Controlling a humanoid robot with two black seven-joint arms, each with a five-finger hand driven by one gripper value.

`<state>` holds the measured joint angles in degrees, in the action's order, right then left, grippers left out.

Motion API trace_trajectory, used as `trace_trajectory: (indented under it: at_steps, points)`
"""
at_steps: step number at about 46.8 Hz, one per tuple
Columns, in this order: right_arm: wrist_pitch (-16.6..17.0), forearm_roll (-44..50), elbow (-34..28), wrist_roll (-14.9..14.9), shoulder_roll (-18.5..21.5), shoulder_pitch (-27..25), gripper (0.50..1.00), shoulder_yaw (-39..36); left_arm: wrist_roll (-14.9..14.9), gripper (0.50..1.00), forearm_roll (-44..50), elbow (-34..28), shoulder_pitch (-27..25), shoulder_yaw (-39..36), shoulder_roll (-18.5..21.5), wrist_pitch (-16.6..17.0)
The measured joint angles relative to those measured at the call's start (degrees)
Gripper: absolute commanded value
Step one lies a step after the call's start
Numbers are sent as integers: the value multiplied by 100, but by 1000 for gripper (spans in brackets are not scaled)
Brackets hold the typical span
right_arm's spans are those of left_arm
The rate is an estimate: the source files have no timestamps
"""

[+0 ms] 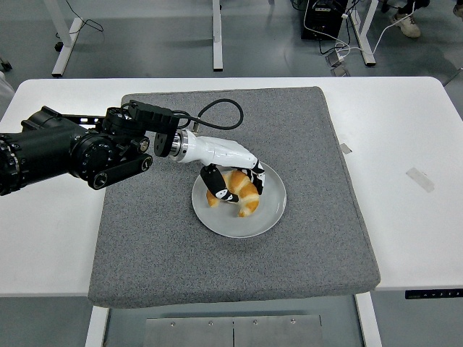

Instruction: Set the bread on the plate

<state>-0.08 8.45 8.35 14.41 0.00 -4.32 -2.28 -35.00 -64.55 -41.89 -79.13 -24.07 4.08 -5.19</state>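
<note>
Bread (241, 194), a golden croissant, is seen at the middle of the pale round plate (269, 215), its lower tip pointing toward the plate's front edge. It is gripped by the left hand (233, 179), whose white and black fingers (219, 188) are curled around the croissant's upper and left side; whether the croissant's underside is resting on the plate or held just above it cannot be told. The left arm (69, 148) is stretched in from the tabletop's left edge, with a black cable (217, 108) looped above the wrist. The plate is set near the middle of a grey mat (304, 144), which covers the central part of the white tabletop (405, 130). Near the tabletop's right edge two small strips of tape (419, 178) are stuck down, well apart from the plate. Beyond the far edge, desk legs and a black box with cables are visible on the floor.
</note>
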Motion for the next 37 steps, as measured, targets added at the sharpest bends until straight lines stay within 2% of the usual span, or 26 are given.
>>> trace_trajectory:
  at_steps: [19, 23, 26, 28, 29, 35, 37]
  points:
    - [9, 0, 2, 0, 0, -17, 1000, -4, 0, 539, 13, 432, 133, -2, -199, 10]
    - [9, 0, 1, 0, 0, -17, 1000, -3, 0, 557, 13, 490, 142, -2, -203, 10]
    - [10, 1, 0, 0, 0, -23, 1000, 0, 0, 622, 18, 497, 148, 6, -205, 11]
    - [14, 1, 1, 0, 0, -24, 1000, 6, 0, 740, 28, 499, 148, 24, -205, 16]
    - [15, 2, 2, 0, 0, -26, 1000, 7, 0, 782, 31, 499, 148, 29, -205, 18]
    - [22, 6, 7, 0, 0, -34, 1000, 9, 0, 948, 94, 499, 136, 76, -206, 19]
    - [25, 6, 8, 0, 0, -34, 1000, 9, 0, 961, 133, 499, 136, 83, -206, 19]
